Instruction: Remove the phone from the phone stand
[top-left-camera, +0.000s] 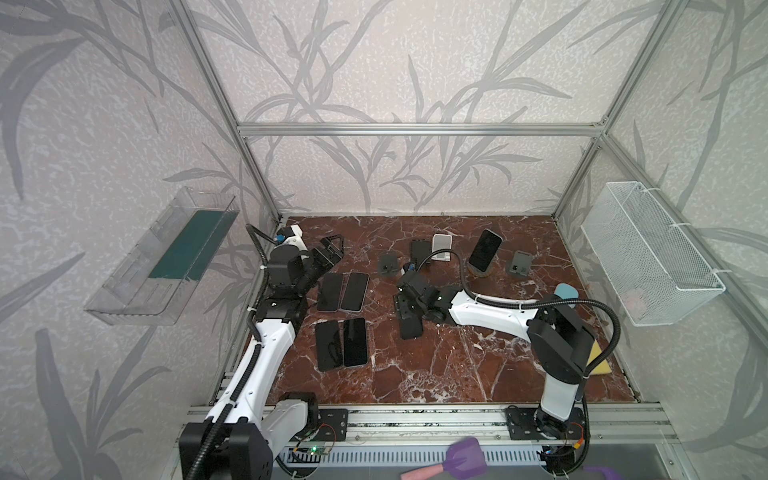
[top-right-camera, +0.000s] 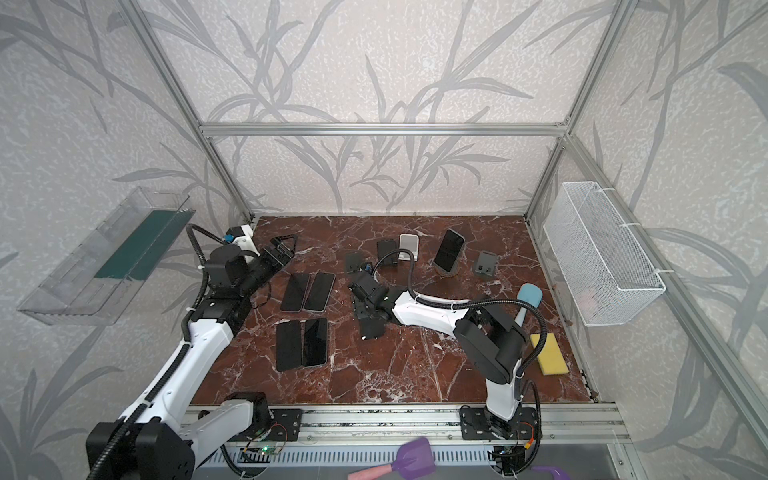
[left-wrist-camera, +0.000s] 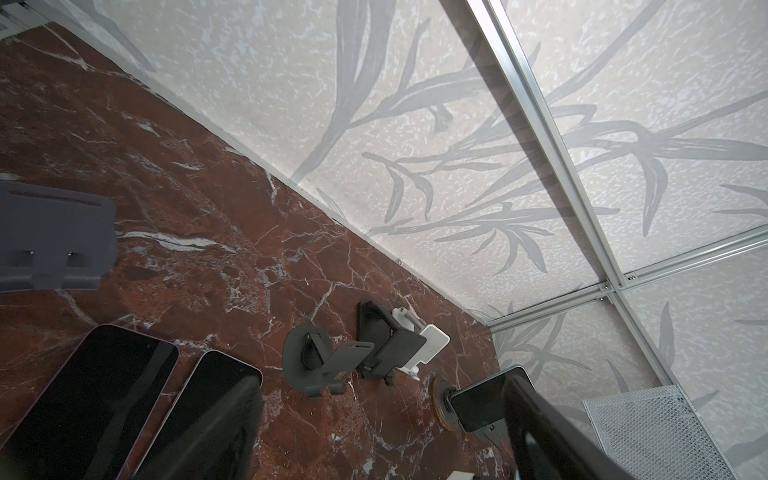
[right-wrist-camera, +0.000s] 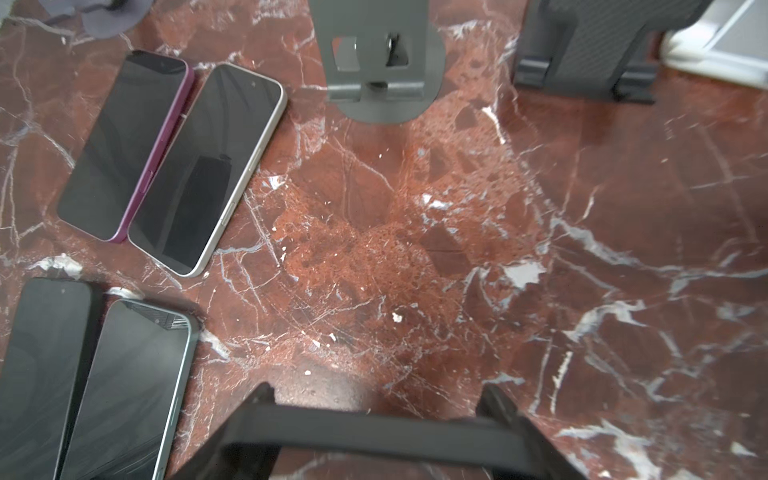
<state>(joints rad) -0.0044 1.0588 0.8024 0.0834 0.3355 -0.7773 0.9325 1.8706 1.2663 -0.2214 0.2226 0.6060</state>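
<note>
Phone (top-left-camera: 410, 328): clamped widthwise in right hand (right-wrist-camera: 378, 395), long axis frontward; left hand (top-left-camera: 334, 249) gaping, empty, well apart.

Walls: you are looking at pale wallpaper (top-left-camera: 415, 62) carrying grey leaf prints.
Frame: aluminium bars (top-left-camera: 419, 129) are edging the corners.
Floor: red-brown marble (top-left-camera: 457, 374) is showing white veins.
Fittings: clear tray (top-left-camera: 124, 299) is hanging left; white mesh basket (top-left-camera: 648, 266) is hanging right.

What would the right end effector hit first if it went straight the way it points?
Probably the bare marble tabletop ahead of the right end effector, before the gray phone stand; depth is unclear.
</note>
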